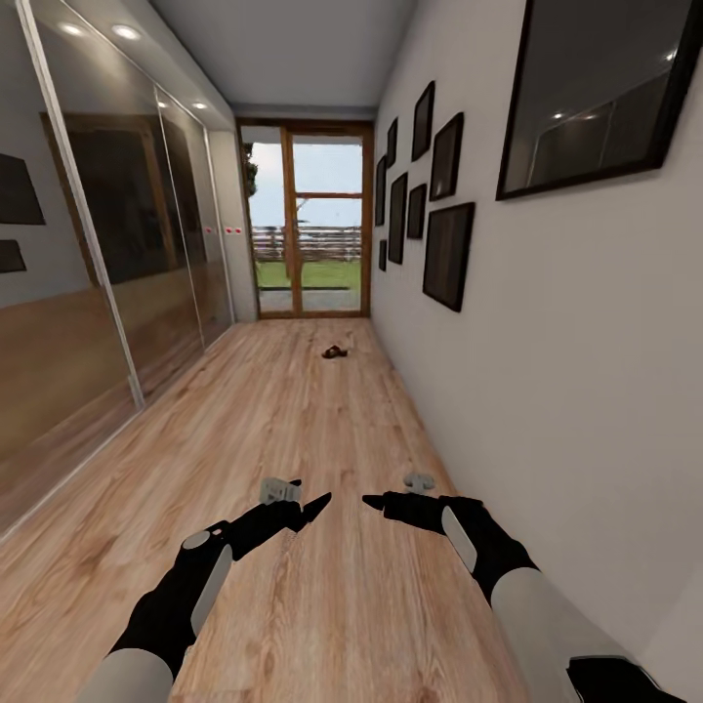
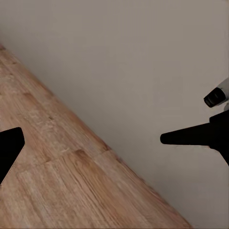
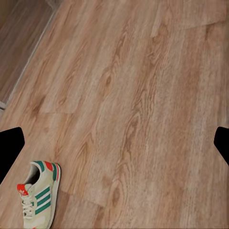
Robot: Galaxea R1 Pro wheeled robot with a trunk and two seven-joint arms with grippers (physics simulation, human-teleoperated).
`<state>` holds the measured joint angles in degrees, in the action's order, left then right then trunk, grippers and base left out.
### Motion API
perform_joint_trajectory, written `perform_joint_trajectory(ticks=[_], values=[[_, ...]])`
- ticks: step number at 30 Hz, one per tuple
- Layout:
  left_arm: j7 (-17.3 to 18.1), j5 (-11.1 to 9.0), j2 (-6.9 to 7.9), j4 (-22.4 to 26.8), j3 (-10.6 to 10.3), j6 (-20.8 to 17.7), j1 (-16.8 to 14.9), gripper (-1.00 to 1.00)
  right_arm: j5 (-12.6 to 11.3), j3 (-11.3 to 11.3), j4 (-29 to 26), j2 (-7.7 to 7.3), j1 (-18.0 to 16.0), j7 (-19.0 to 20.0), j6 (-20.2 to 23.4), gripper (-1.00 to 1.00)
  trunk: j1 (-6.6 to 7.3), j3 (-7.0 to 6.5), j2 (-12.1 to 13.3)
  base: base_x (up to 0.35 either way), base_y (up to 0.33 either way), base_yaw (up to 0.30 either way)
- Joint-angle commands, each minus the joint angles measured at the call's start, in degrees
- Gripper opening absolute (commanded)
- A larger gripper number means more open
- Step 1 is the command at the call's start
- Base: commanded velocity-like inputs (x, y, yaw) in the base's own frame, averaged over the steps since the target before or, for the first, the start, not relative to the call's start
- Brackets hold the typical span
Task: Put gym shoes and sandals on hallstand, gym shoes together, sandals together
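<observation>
One white gym shoe (image 3: 40, 193) with green stripes and a red-orange heel tab lies on the wood-plank corridor floor (image 1: 293, 420), seen in the right wrist view. It is apart from my open right gripper (image 3: 114, 145). The other gym shoe is out of view. Far down the corridor, near the glass door, the dark sandals (image 1: 334, 351) lie small on the floor. My left gripper (image 1: 317, 508) and right gripper (image 1: 376, 501) hover low in front of me, tips pointing at each other, both holding nothing. The left gripper (image 2: 114, 148) is open, facing the floor and wall. The hallstand is out of view.
A mirrored wardrobe (image 1: 88, 293) runs along the left side. The right wall (image 1: 547, 391) carries dark framed pictures (image 1: 449, 254) and stands close to my right arm. A glass door (image 1: 305, 229) closes the far end.
</observation>
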<state>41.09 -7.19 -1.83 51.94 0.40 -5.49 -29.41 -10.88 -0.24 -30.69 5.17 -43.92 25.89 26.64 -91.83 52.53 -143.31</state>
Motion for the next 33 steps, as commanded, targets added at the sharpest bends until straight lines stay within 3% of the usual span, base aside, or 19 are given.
perform_joint_trajectory(ticks=[1,14,33], values=[[0.21,-0.56,-0.01,0.01,0.04,-0.58,-0.03,1.0,-0.46,-0.03,-0.07,0.0,-0.02,-0.05,0.43,1.0,-0.02,0.07,-0.02,0.349,-0.093,0.054],[0.21,-0.62,-0.01,0.0,0.07,-0.58,-0.03,1.0,-0.46,-0.03,-0.08,0.0,-0.03,-0.05,0.43,1.0,-0.02,0.56,-0.02,0.349,-0.083,0.167],[0.21,-0.63,-0.01,0.01,0.13,-0.58,-0.03,1.0,-0.46,-0.03,-0.07,-0.04,-0.03,-0.05,0.43,1.0,-0.02,0.62,-0.02,0.349,-0.008,0.01]])
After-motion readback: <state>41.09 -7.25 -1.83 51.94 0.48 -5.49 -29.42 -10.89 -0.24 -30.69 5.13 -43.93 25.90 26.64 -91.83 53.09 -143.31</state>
